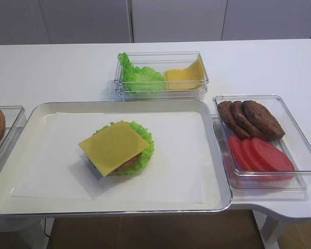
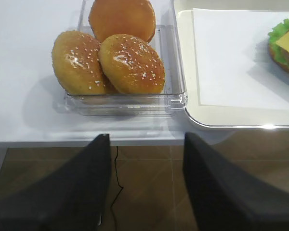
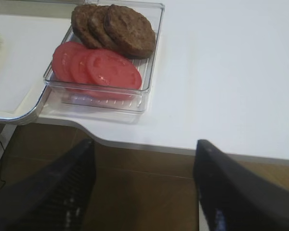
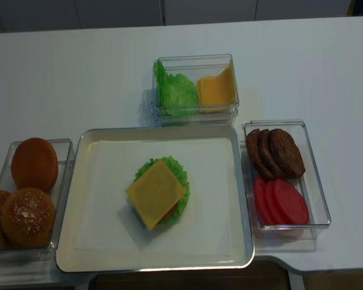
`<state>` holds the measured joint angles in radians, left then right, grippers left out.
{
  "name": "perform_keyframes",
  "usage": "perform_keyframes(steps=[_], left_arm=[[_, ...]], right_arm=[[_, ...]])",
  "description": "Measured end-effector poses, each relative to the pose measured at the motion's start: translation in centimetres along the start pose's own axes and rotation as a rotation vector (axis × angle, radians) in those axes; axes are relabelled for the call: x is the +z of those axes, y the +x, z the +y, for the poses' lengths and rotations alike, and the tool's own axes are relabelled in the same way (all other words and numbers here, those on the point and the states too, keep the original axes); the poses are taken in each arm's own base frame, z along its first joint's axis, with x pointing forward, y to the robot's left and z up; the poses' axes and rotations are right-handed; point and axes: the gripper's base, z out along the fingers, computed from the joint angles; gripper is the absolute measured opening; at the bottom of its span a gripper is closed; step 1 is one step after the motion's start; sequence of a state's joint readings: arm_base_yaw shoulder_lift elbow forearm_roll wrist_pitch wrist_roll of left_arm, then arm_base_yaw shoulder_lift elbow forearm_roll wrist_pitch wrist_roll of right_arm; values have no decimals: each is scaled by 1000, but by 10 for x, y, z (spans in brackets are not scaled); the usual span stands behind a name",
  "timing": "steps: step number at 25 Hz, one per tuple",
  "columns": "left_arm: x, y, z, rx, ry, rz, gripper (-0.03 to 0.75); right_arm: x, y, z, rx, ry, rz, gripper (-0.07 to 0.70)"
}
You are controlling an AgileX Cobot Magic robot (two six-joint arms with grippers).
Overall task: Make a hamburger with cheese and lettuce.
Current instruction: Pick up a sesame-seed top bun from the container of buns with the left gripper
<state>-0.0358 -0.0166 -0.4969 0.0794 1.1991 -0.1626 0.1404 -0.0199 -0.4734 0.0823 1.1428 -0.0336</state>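
My own left fingers [image 2: 62, 192] look like matt black plastic, and my right ones [image 3: 53, 192] show a fine mesh-like texture on their dark inner faces. The wide rectangular metal tray [image 1: 217, 150] has a shiny rim and a cream, satin floor under a sheet of matt white paper [image 1: 176, 155]. On it, the flat square yellow cheese [image 1: 113, 146] is smooth with a dull waxy sheen, over frilly, crinkled green lettuce [image 1: 146, 150]. The clear plastic bins [image 4: 317, 199] are glossy. The round golden buns [image 2: 131, 63] gleam; the dark brown patties [image 3: 127, 30] are rough; the red tomato slices [image 3: 113, 70] look slick. The white tabletop [image 4: 78, 78] is smooth and matt.
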Motion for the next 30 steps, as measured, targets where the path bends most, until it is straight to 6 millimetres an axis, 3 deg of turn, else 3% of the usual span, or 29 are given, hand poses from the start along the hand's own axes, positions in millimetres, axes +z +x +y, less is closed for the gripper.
perform_keyframes(steps=[22, 30], left_arm=[[0, 0, 1, 4, -10, -3, 363], [0, -1, 6, -34, -61, -13, 508]], right_arm=[[0, 0, 0, 0, 0, -1, 478], [0, 0, 0, 0, 0, -1, 478]])
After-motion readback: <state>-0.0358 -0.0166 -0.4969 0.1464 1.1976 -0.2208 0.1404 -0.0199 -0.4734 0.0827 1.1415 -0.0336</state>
